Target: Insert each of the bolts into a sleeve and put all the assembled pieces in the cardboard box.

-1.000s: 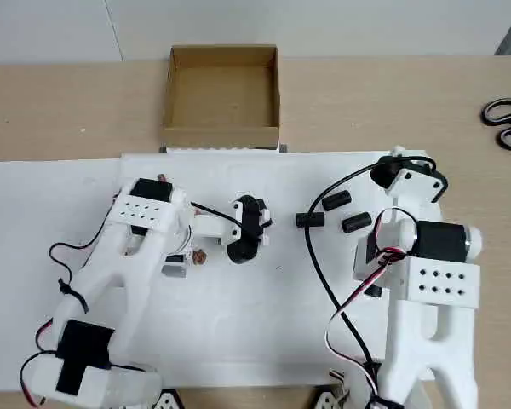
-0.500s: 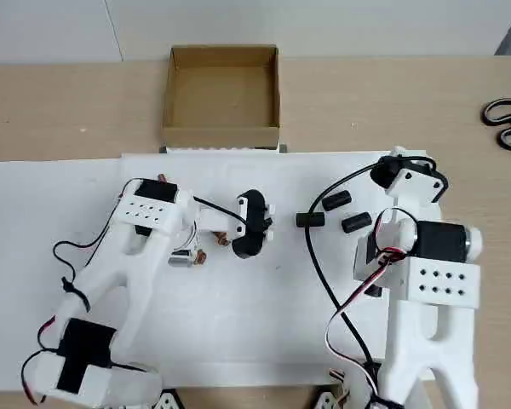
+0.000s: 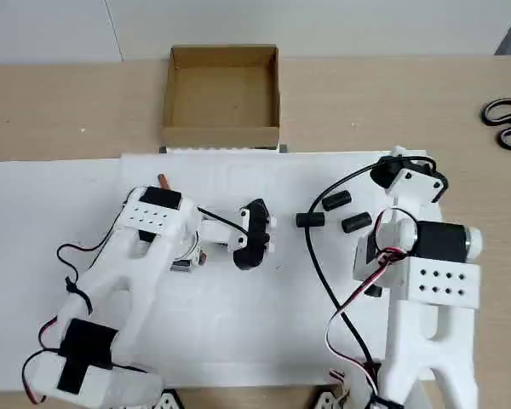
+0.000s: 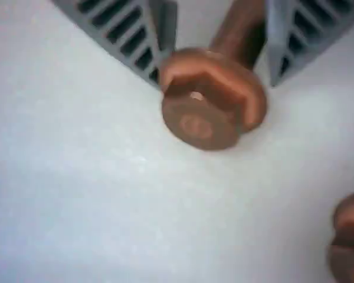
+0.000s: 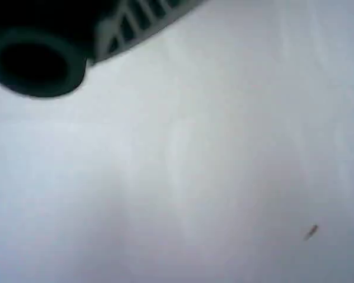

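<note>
The copper-coloured, hex-headed bolt (image 4: 212, 109) is being straddled on the matte white sheet (image 4: 94, 206) by the left gripper (image 4: 221, 71), its ribbed grey fingers (image 4: 124, 29) being held slightly apart across the shank, the nearest black tubular sleeve (image 3: 309, 220) lying well apart, rightward.

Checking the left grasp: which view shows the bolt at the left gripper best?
Left wrist view: the bolt sits close up, hex head and shank at the left gripper. High view gives just a copper speck of it beside the arm. Right wrist view faces a sleeve.
</note>
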You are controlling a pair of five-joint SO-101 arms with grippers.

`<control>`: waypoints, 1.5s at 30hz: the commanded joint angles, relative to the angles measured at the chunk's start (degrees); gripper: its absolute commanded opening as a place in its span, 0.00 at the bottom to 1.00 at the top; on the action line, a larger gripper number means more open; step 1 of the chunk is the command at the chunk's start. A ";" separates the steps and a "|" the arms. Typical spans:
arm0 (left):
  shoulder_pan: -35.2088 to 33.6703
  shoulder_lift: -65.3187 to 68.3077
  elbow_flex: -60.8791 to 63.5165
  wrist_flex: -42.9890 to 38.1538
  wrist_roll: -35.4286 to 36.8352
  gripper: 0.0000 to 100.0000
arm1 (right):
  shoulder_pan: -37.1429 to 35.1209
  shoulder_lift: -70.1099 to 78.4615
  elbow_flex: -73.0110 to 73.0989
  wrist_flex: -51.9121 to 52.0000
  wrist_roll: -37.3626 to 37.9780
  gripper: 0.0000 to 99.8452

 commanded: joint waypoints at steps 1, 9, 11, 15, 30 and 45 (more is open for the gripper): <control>0.62 -0.26 -0.04 -1.85 -10.20 0.09 | 0.40 -1.36 -0.26 -0.31 0.62 0.00; 0.18 -0.97 -0.75 -1.32 -9.93 0.01 | 0.40 -1.36 -0.26 -0.31 0.62 0.00; 0.09 -0.97 -2.42 -0.35 -7.21 0.01 | 0.40 -1.36 -0.26 -0.31 0.62 0.00; 0.09 -0.97 -8.48 5.27 -3.34 0.01 | 0.40 -1.36 -0.26 -0.31 0.62 0.00; -3.69 -0.97 -40.57 23.74 21.27 0.01 | -0.04 -5.58 -0.62 -0.31 0.26 0.00; -4.40 -9.32 -67.21 30.68 54.59 0.01 | -14.20 -32.04 -0.62 -0.84 0.79 0.00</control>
